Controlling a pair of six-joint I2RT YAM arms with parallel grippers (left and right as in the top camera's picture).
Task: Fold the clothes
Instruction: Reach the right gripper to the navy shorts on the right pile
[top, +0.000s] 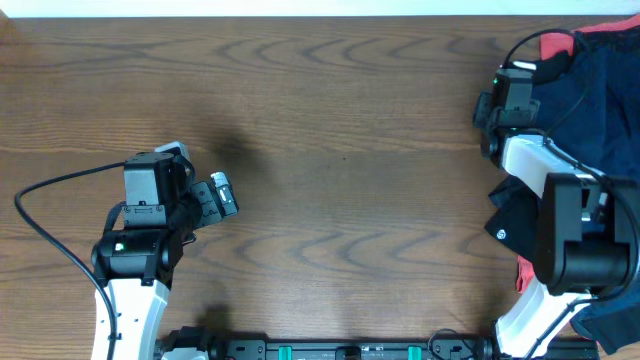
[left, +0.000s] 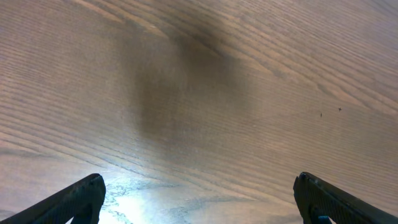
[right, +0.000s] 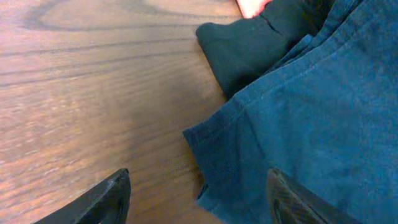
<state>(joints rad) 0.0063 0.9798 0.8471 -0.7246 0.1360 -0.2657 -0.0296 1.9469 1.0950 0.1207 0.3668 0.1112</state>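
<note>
The clothes lie in a heap at the table's right edge: a navy garment (top: 600, 95), a coral-red piece (top: 612, 28) behind it, and a black piece (top: 510, 225) nearer the front. In the right wrist view the navy garment's hem corner (right: 311, 106) lies on the wood, with the black piece (right: 249, 43) and a bit of coral-red cloth (right: 252, 6) beyond. My right gripper (right: 199, 202) is open, straddling the navy hem's edge and holding nothing; from overhead it (top: 508, 100) sits at the heap's left side. My left gripper (left: 199, 202) is open and empty over bare wood (top: 222, 195).
The wooden table (top: 350, 150) spans the view. A black cable (top: 45, 215) loops beside the left arm. More coral-red and navy cloth (top: 525, 275) lies under the right arm's base.
</note>
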